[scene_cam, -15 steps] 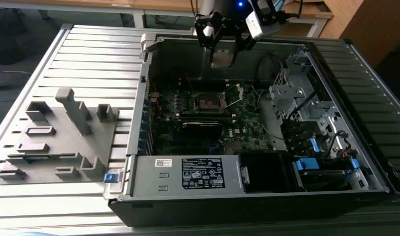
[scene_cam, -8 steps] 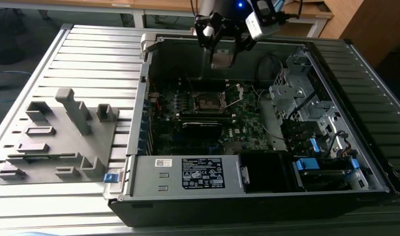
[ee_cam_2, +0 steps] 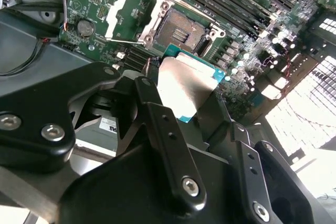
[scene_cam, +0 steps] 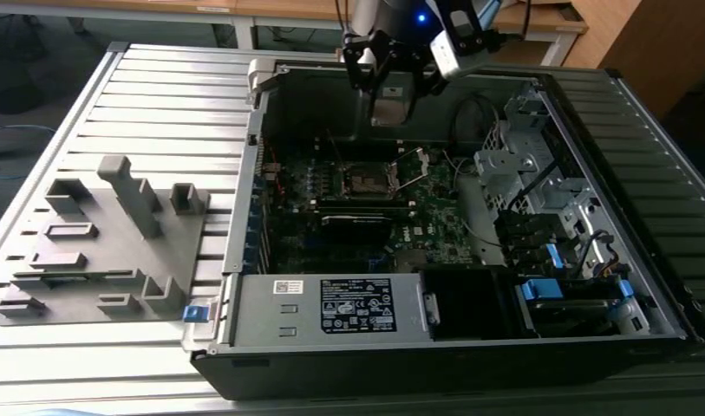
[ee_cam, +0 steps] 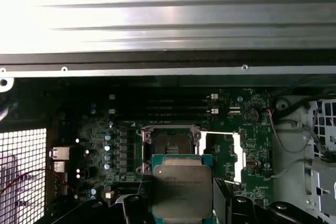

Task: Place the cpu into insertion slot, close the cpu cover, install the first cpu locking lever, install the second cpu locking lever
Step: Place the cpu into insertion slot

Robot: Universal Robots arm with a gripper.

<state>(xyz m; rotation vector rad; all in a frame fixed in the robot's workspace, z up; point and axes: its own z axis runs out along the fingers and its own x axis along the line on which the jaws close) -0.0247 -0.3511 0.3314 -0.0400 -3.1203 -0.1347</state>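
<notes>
My gripper (scene_cam: 387,91) hangs inside the open computer case, above the green motherboard (scene_cam: 329,230). It is shut on the cpu (ee_cam: 182,190), a flat square chip with a dull silver top and a green rim, gripped by two opposite edges between the black fingers (ee_cam_2: 157,124). The cpu (ee_cam_2: 186,85) is held in the air, clear of the board. Below it lies the insertion slot (ee_cam: 170,142), a square black socket with its dark centre bare. The cpu cover (ee_cam: 223,153), a silver frame plate, is flipped open beside the insertion slot (ee_cam_2: 181,30).
The case wall (scene_cam: 259,130) stands on the exterior view's left, and a drive cage (scene_cam: 538,182) with cables on its right. A power supply (scene_cam: 352,303) sits at the front. Long black memory slots (ee_cam: 157,106) run beside the socket. A grey fixture plate (scene_cam: 98,251) lies on the slatted table.
</notes>
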